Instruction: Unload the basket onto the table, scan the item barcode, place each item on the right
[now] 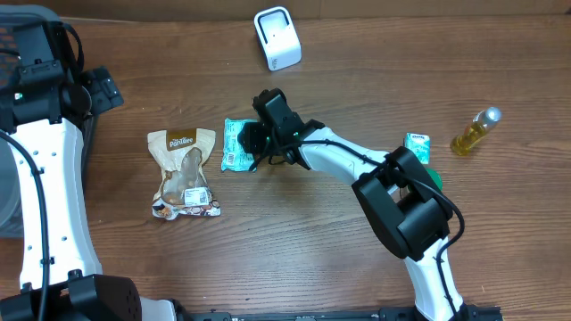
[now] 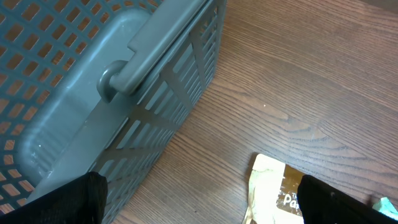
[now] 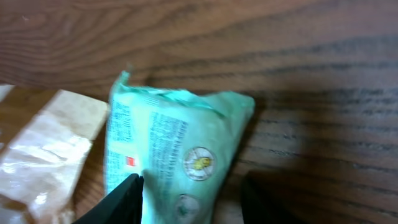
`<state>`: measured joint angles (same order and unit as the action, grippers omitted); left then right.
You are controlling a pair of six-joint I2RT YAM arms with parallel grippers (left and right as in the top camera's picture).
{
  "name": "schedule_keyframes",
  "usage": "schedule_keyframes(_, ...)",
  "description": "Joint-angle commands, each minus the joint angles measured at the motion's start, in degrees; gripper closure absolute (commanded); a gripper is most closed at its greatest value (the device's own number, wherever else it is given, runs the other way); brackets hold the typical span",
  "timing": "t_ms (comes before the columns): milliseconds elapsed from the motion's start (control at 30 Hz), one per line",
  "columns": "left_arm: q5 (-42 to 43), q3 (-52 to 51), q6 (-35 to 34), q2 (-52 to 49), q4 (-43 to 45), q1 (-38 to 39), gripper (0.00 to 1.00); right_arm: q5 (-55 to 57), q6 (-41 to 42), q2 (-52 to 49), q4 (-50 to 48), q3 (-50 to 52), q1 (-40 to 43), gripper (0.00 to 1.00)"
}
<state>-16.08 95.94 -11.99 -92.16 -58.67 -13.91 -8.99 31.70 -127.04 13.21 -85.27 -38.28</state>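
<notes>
I saw the teal packet (image 1: 235,145) lying flat on the table (image 1: 312,259) just left of centre in the overhead view, below the white scanner (image 1: 277,37) at the top edge. The right gripper (image 3: 189,186) straddled the packet's right end with a finger on each side, but I couldn't tell whether it had clamped. The left gripper (image 2: 199,186) stood wide open and empty at upper left, beside the grey basket (image 2: 93,81). A brown pouch (image 1: 183,172) lay just left of the packet.
</notes>
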Motion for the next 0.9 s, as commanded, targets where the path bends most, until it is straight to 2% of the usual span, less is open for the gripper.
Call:
schedule_keyframes(0,0.0,0.6,0.2,0.0,0.2,-0.3,0.0,0.5,-0.1,-1.0,0.8,-0.1,-0.1,0.68)
schedule_keyframes(67,0.0,0.6,0.2,0.0,0.2,-0.3,0.0,0.6,-0.2,-0.2,2.4,-0.1,0.5,0.82)
schedule_keyframes(233,0.0,0.6,0.2,0.0,0.2,-0.3,0.0,0.6,0.4,5.7,12.6,-0.1,5.0,0.96)
schedule_keyframes(500,0.0,0.6,0.2,0.0,0.2,-0.3,0.0,0.6,2.6,9.1,33.9,-0.1,9.9,0.96)
schedule_keyframes(567,0.0,0.6,0.2,0.0,0.2,-0.3,0.01,0.5,2.6,9.1,36.2,-0.1,9.9,0.96)
schedule_keyframes(600,0.0,0.6,0.2,0.0,0.2,-0.3,0.01,0.2,2.6,9.1,37.1,-0.1,9.7,0.94)
schedule_keyframes(667,0.0,0.6,0.2,0.0,0.2,-0.3,0.01,-1.6,2.6,9.1,38.6,-0.1,9.5,0.77)
schedule_keyframes(733,0.0,0.6,0.2,0.0,0.2,-0.3,0.0,-3.4,2.4,9.1,39.9,-0.6,9.6,0.5)
schedule_keyframes(767,0.0,0.6,0.2,0.0,0.2,-0.3,0.0,-4.1,2.4,9.2,41.9,-1.9,10.4,0.27)
schedule_keyframes(800,0.0,0.6,0.2,0.0,0.2,-0.3,0.0,-4.1,2.3,9.2,44.3,-3.5,11.3,0.17)
schedule_keyframes(867,0.0,0.6,0.2,0.0,0.2,-0.3,0.01,-4.2,1.6,9.3,46.6,-5.0,12.5,0.17)
